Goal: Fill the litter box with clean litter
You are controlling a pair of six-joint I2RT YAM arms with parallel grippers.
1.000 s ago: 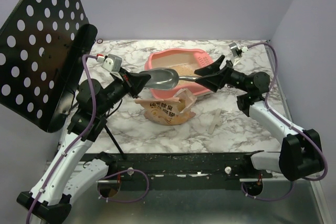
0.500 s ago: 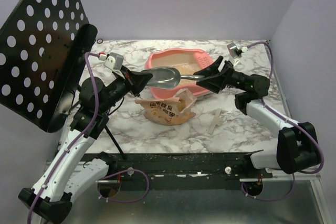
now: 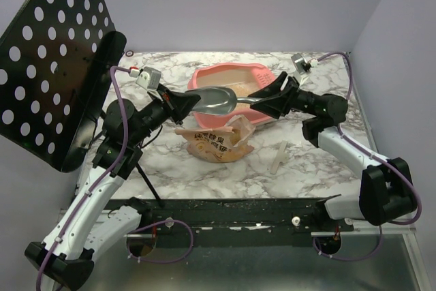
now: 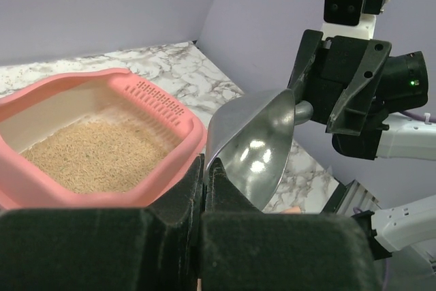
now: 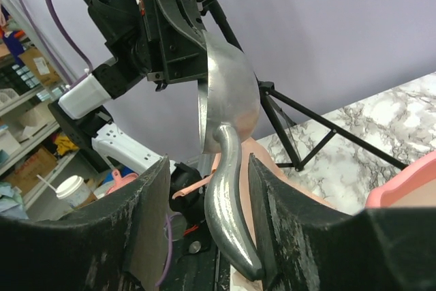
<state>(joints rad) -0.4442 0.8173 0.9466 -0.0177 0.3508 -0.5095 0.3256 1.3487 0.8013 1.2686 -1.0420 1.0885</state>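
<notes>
Litter box [image 3: 204,77] at the back of the marble table [image 3: 306,161], clean litter [image 4: 95,158] already across its floor. Held well above the box, scoop [image 3: 216,100], bowl edge pinched tight in left gripper [image 3: 187,105]. Right gripper [image 3: 264,98] narrower than a second ago, straddling the handle, not yet clamped. Likely a handover before more scooping.

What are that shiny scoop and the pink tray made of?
The scoop looks like polished metal, probably steel: silvery, with mirror-like highlights. The litter box looks like moulded plastic: even pink, smooth, semi-matte, with a slotted grille formed into one end.
</notes>
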